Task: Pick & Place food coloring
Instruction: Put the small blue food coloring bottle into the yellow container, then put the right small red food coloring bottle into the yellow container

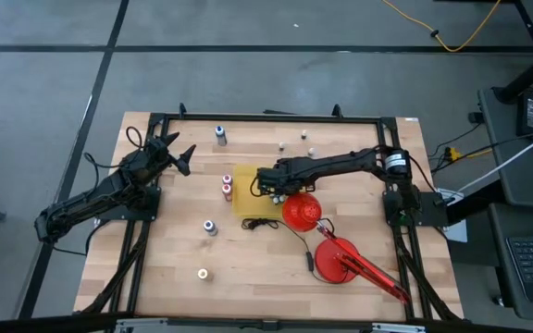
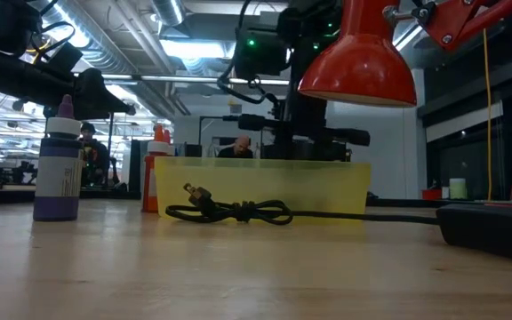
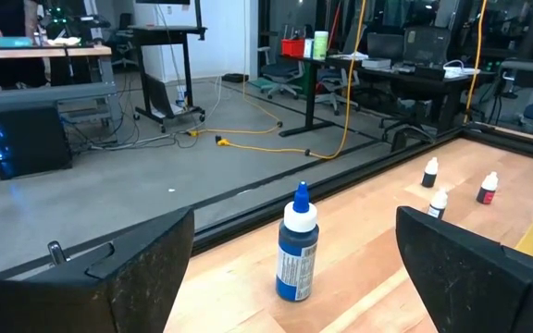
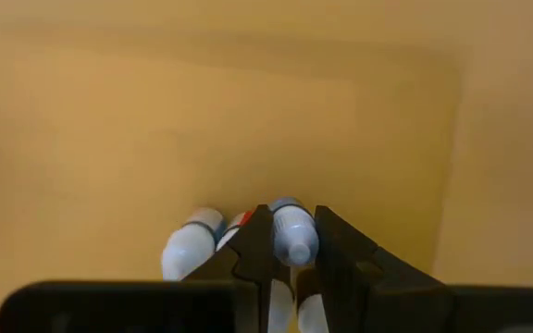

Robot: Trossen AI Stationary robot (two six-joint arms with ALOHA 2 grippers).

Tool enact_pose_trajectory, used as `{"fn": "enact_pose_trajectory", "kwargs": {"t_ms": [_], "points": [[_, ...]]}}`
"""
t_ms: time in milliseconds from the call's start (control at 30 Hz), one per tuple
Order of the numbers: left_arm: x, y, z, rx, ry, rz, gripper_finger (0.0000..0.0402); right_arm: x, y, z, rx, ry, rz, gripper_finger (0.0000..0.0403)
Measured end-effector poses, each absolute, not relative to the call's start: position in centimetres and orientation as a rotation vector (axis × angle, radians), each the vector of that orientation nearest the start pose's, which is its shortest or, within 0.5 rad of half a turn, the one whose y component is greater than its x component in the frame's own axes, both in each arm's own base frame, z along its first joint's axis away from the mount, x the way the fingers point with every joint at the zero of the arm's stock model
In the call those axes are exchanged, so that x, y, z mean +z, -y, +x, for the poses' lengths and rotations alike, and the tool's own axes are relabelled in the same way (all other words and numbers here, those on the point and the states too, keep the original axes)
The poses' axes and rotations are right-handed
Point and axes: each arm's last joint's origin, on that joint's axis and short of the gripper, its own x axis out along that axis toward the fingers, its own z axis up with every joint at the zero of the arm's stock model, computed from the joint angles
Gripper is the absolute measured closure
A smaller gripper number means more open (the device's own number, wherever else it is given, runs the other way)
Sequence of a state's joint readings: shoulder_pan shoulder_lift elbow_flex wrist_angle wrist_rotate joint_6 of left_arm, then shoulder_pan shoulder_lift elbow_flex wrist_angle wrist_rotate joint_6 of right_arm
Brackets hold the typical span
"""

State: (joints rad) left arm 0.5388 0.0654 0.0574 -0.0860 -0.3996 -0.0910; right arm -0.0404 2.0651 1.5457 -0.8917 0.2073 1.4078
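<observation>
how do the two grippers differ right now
The left gripper has its fingers spread wide and holds nothing; the right gripper is nearly shut over a food coloring bottle. The left gripper hangs near the table's left edge, facing a blue-capped bottle; the right gripper reaches over the yellow bin, pointing down into it. Both have two dark fingers.

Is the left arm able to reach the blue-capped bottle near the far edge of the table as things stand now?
Probably yes. The left gripper is open and points toward the blue-capped bottle, which stands upright and alone on bare table. Nothing lies between them; the right gripper is busy over the yellow tray.
</observation>
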Motion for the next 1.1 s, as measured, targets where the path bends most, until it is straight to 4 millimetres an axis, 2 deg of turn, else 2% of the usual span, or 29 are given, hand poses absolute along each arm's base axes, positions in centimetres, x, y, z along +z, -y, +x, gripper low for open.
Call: {"fn": "enact_pose_trajectory", "kwargs": {"t_ms": [200,433,833,1100], "points": [[17.0,-5.9,7.7,0.942,-0.055,-0.091,0.0037,16.2,2.0,39.8,-1.133,-1.025,1.043,0.0338],[17.0,-5.9,7.7,0.941,-0.055,-0.091,0.0038,16.1,1.9,39.8,-1.126,-1.034,1.052,0.0335],[17.0,-5.9,7.7,0.941,-0.054,-0.091,0.0038,16.2,1.9,39.7,-1.107,-1.061,1.075,0.0251],[17.0,-5.9,7.7,0.941,-0.054,-0.091,0.0038,18.2,3.3,38.8,-1.113,-1.041,1.009,0.0227]]}}
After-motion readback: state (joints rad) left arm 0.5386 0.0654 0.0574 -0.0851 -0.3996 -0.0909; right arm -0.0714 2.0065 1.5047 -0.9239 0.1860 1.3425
